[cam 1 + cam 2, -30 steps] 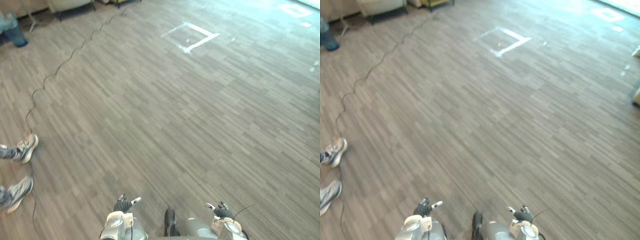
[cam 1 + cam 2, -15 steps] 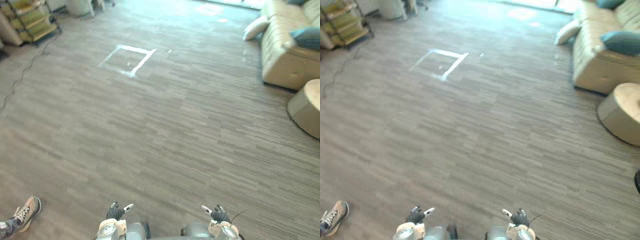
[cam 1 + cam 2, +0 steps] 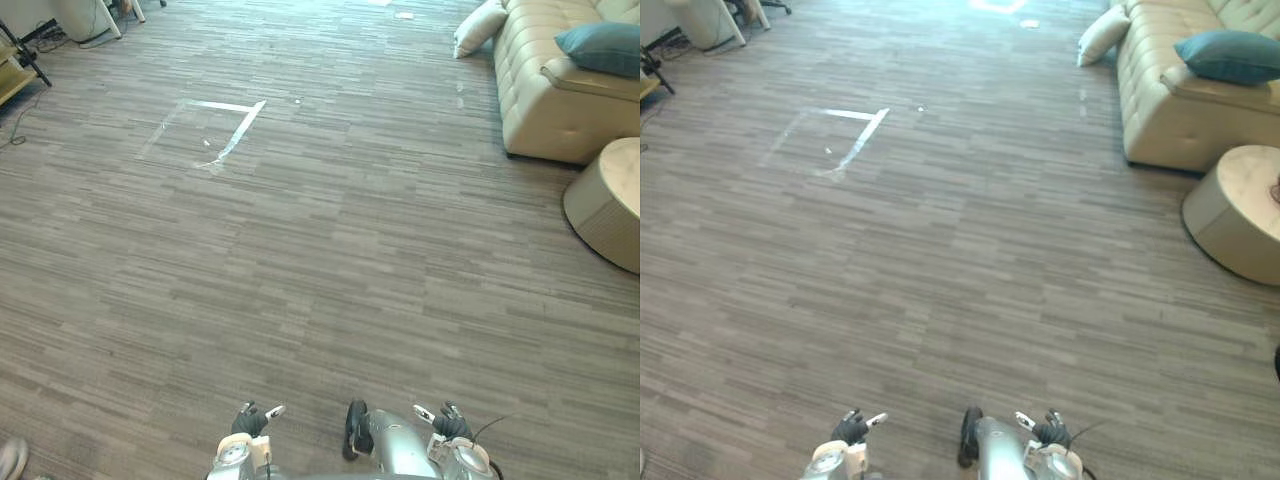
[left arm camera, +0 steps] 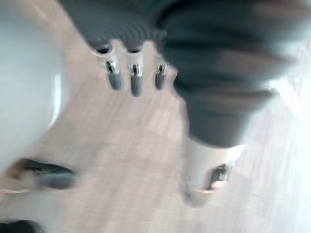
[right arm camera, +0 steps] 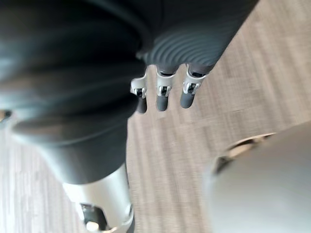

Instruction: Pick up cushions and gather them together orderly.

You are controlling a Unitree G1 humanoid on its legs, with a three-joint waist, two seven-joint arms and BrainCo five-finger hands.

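Observation:
A teal cushion lies on the seat of a beige sofa at the far right. A cream cushion leans on the floor against the sofa's far end. My left hand and right hand hang low at the bottom edge, far from both cushions. In the left wrist view the fingers hang relaxed over bare floor with nothing in them. The right hand's fingers hang the same way, holding nothing.
A round beige ottoman stands in front of the sofa at the right edge. A white tape square marks the grey floor at mid left. Furniture legs show at the far left. A person's shoe sits at the bottom left corner.
The camera has swung to the right: the sofa, cushions and ottoman have come into view, and the person's shoes have slid off to the left. Both hands have moved and turned.

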